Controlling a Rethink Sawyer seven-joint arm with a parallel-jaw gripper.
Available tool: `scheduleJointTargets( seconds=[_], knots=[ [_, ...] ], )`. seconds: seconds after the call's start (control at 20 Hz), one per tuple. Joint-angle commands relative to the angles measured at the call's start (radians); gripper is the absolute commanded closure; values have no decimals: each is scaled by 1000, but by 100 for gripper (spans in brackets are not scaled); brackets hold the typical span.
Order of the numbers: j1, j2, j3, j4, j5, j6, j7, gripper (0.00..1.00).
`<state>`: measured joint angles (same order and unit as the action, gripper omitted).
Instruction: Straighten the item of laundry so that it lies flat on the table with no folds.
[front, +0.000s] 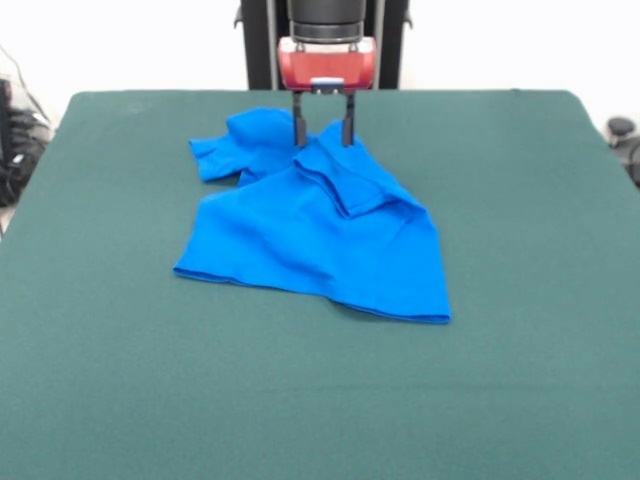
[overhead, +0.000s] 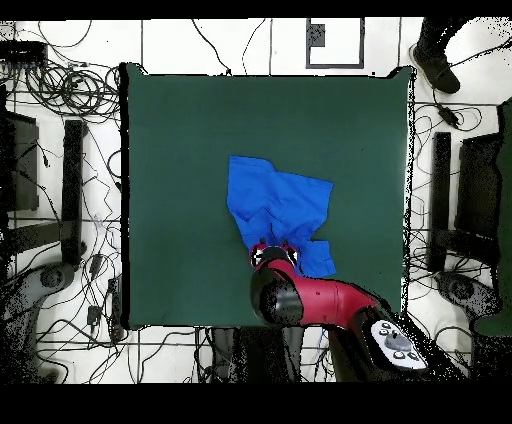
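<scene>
on the green tabletop (front: 520, 380) we see the blue t-shirt (front: 320, 240) lying crumpled near the middle, toward the robot's side, with a fold doubled over its upper part and one sleeve bunched beside it. above that fold we find the pincer (front: 323, 138), its two dark fingers (front: 299, 128) spread apart, tips down at the cloth, holding nothing that we can make out.
</scene>
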<state>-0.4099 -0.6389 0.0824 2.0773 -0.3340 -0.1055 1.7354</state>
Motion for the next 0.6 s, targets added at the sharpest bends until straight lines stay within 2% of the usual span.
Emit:
scheduleJointTargets(
  seconds=[0.05,0.3,0.6],
  knots=[
    [43,20,86,-13,34,40,155,0],
    [63,-24,68,-19,55,100,146,0],
    [58,-23,71,-29,52,106,140,0]
  ],
)
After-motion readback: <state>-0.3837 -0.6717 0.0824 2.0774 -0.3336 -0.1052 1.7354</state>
